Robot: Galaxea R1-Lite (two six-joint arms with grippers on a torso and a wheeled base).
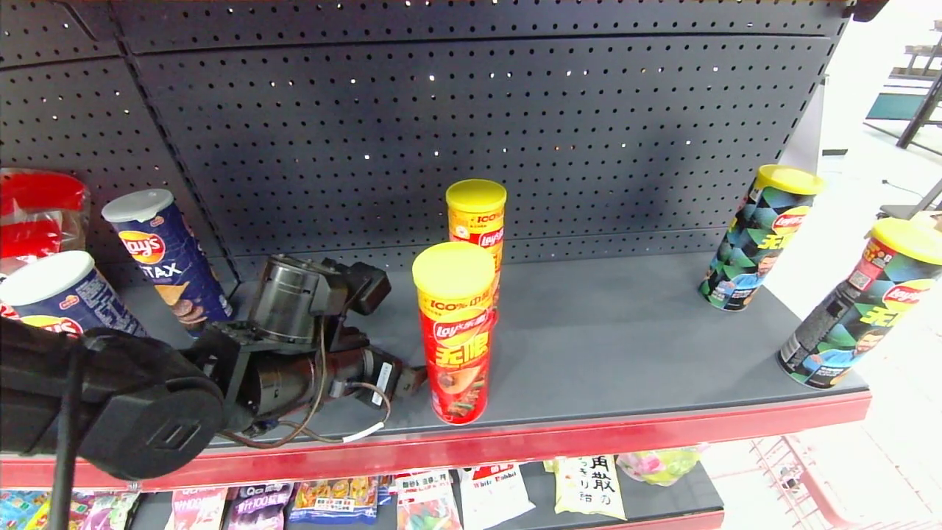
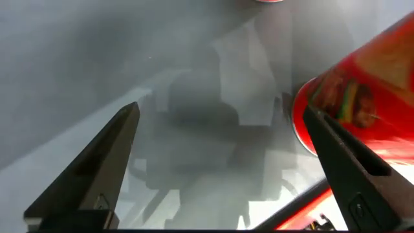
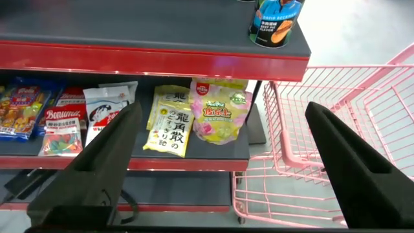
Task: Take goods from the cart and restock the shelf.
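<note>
Front red can, yellow lid, stands upright on the grey shelf, close to the red front lip, about mid-width. Second red can of the same kind stands upright directly behind it, nearer the pegboard back; the two look very close, contact not determinable. Left gripper sits low over the shelf deck just to the robot's left of the front red can, fingers spread wide with nothing between them. In the left wrist view the can's lower end lies right beside one finger, at the edge of the gap rather than centred in it; touching or not, cannot tell. Left of the arm: two blue cans with white lids, rear blue can and front blue can, both leaning in the head view, with red packages at the far left edge. Right end of the shelf: two dark patterned cans with yellow lids, rear patterned can near the pegboard and front patterned can at the front corner, well apart from the red pair. Right gripper hangs below shelf level in front of the unit, fingers wide apart and holding nothing. Beyond it, the lower shelf carries flat snack bags, and the pink wire cart stands just beside the shelf's end.
</note>
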